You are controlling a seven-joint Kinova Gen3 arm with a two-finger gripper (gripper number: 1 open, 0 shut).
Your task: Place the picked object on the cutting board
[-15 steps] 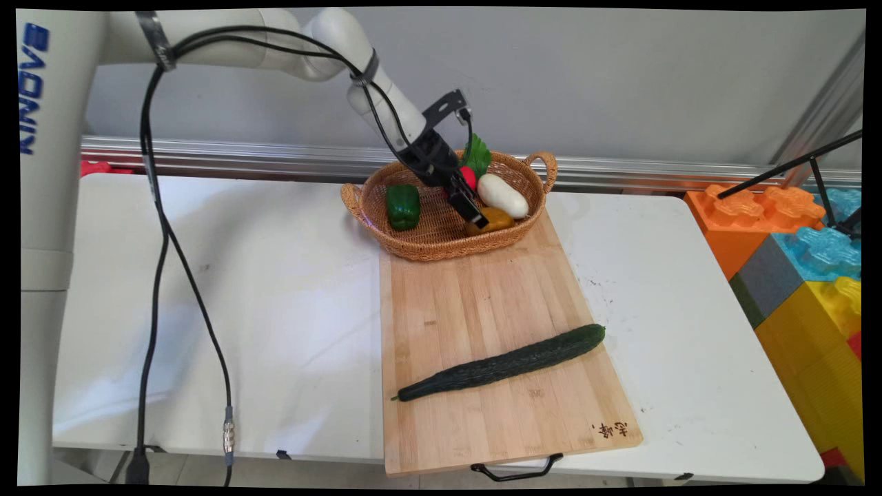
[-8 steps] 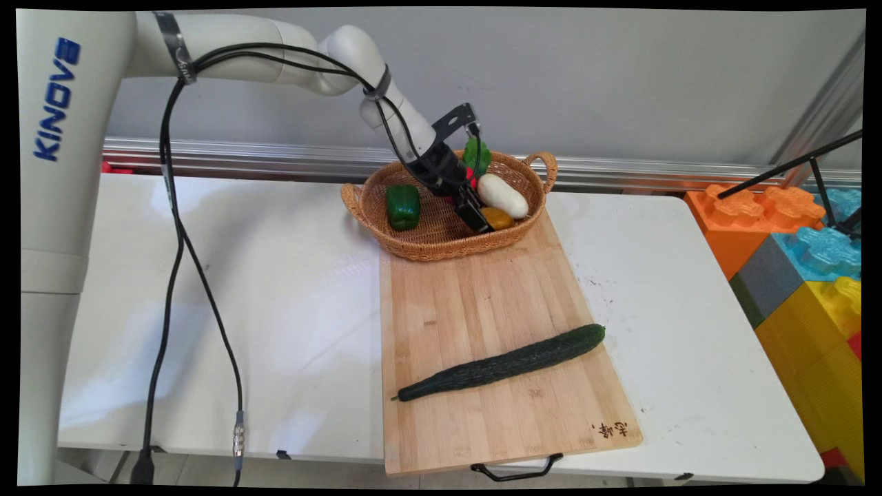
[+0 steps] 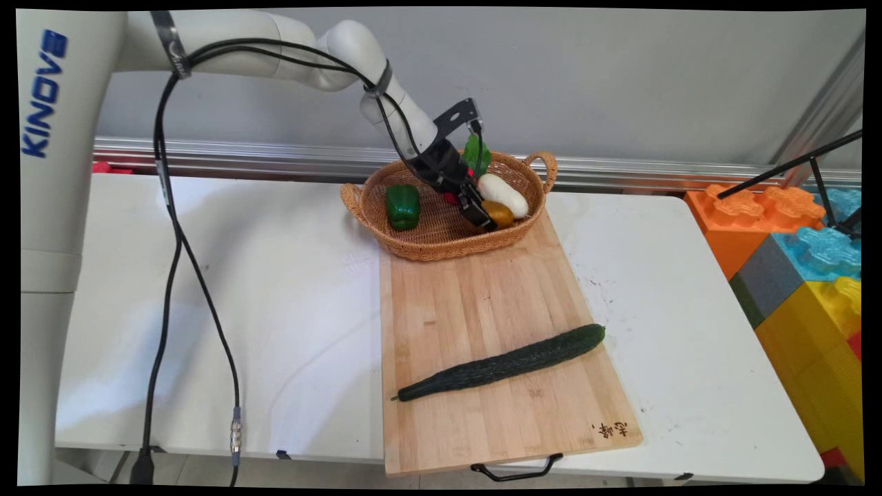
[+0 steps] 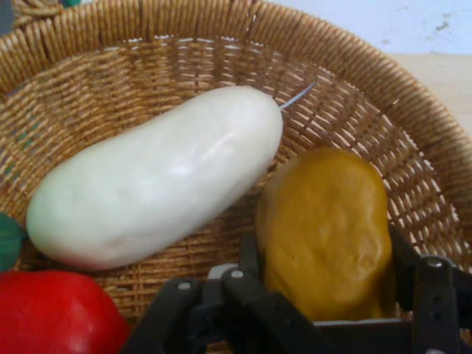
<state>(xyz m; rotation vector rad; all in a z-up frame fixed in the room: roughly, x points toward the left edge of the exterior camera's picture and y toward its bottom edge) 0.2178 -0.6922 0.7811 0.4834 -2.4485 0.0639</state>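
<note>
My gripper (image 3: pixel 490 219) reaches down into the wicker basket (image 3: pixel 420 249) at the back of the table. Its fingers stand on either side of a yellow potato (image 4: pixel 324 221) and press on its flanks, so it is shut on it. The potato (image 3: pixel 501 215) lies on the basket floor near the front rim. A white oblong vegetable (image 4: pixel 158 177) lies right beside it, also seen as the white vegetable (image 3: pixel 506 194) in the main view. A red vegetable (image 4: pixel 55 313) with green leaves (image 3: pixel 477 153) sits behind my hand. A green pepper (image 3: pixel 402 205) lies at the basket's left side.
A wooden cutting board (image 3: pixel 482 303) runs from the basket to the table's near edge, with a long dark cucumber (image 3: pixel 503 364) lying aslant on it. Big coloured toy blocks (image 3: pixel 806 262) stand off the table's right end. Black cables (image 3: pixel 172 227) hang at the left.
The hand has sunk lower into the basket and shifted slightly right, onto the yellow potato. The other vegetables have not moved.
</note>
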